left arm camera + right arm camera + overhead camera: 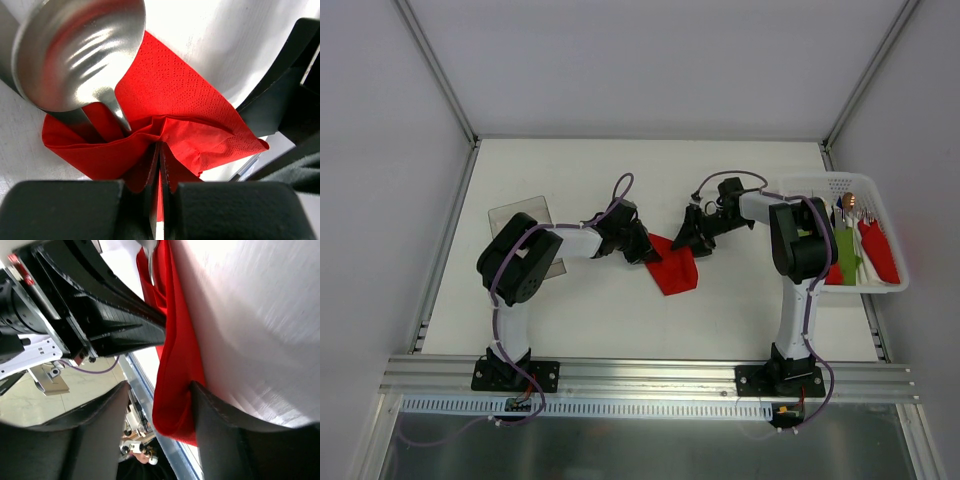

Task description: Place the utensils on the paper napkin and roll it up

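Note:
The red paper napkin point(675, 272) lies mid-table between both arms, partly folded. In the left wrist view a shiny silver spoon point(75, 50), one of the utensils, rests with its bowl out past the napkin point(175, 90) and its handle tucked under a raised fold. My left gripper point(159, 150) is shut on that fold, at the napkin's left corner point(648, 250). My right gripper point(692, 243) stands at the napkin's far right corner. Its jaws are apart in the right wrist view point(160, 387), with a rolled edge of napkin point(175, 390) between them, lying against the right finger point(225, 435).
A white basket point(825, 182) at the right table edge holds rolled bundles in red point(878, 250) and green point(847, 255). A shallow grey-beige tray point(525, 222) lies under the left arm. The left gripper's black body point(100, 315) is close to the right fingers.

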### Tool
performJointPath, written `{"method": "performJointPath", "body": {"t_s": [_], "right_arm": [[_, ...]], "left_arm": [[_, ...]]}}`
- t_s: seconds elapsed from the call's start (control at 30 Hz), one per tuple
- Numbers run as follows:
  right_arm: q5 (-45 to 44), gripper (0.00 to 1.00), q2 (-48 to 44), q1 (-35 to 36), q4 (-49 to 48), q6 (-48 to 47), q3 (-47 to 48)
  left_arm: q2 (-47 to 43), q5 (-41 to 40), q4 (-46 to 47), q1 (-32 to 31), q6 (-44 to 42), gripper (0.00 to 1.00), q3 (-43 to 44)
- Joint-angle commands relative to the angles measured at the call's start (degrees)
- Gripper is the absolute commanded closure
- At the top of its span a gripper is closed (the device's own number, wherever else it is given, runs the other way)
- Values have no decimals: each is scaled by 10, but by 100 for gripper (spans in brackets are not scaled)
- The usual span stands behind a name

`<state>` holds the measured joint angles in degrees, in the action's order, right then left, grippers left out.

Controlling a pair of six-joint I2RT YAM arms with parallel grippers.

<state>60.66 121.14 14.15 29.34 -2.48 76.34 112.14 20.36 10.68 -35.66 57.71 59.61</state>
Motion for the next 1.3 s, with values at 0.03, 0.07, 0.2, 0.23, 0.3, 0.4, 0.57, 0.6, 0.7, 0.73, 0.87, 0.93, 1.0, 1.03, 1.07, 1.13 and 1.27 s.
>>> {"method": "performJointPath", "body": {"t_s": [0.03,0.07,0.2,0.23,0.3,0.4,0.57,0.6,0.7,0.73,0.87,0.93,1.0,1.03,1.07,1.13,1.27], "right_arm": [[1,38,-30,6,67,-52,1],[0,36,-28,5,71,-64,-3],[2,34,-24,7,83,-81,-33],[2,34,-24,7,82,-83,-40],[2,34,-28,6,82,-91,-58],[5,34,-35,5,91,-102,-73],[9,35,-42,5,113,-118,-85],[8,35,-45,4,114,-118,-87],[2,35,-54,-4,114,-113,-84],[7,35,-56,-8,114,-111,-78],[23,35,-56,-27,106,-88,-52],[29,35,-55,-32,87,-66,-44],[37,35,-52,-33,69,-40,-35],[39,35,-51,-32,60,-32,-34],[44,36,-50,-32,54,-23,-32],[45,36,-47,-32,41,-6,-30],[50,38,-47,-31,19,14,-29]], "left_arm": [[25,-22,-38,-5,-6,100,-1],[25,-21,-37,-4,-6,100,-1],[26,-21,-38,-4,-6,100,0],[26,-23,-38,-4,-7,100,0],[26,-22,-38,-3,-6,100,-1],[26,-21,-37,-3,-6,100,-3],[26,-21,-37,-4,-5,100,-4],[27,-21,-38,-3,-5,100,-3],[26,-21,-38,-3,-5,100,-4],[26,-21,-37,-4,-5,100,-6],[25,-22,-37,-3,-5,100,-6],[26,-22,-38,-4,-6,100,-5],[26,-22,-38,-4,-6,100,-5],[26,-22,-37,-3,-6,100,-5],[26,-22,-37,-3,-5,100,-5],[26,-23,-38,-2,-6,100,-7],[25,-23,-38,-1,-7,100,-7]]}}
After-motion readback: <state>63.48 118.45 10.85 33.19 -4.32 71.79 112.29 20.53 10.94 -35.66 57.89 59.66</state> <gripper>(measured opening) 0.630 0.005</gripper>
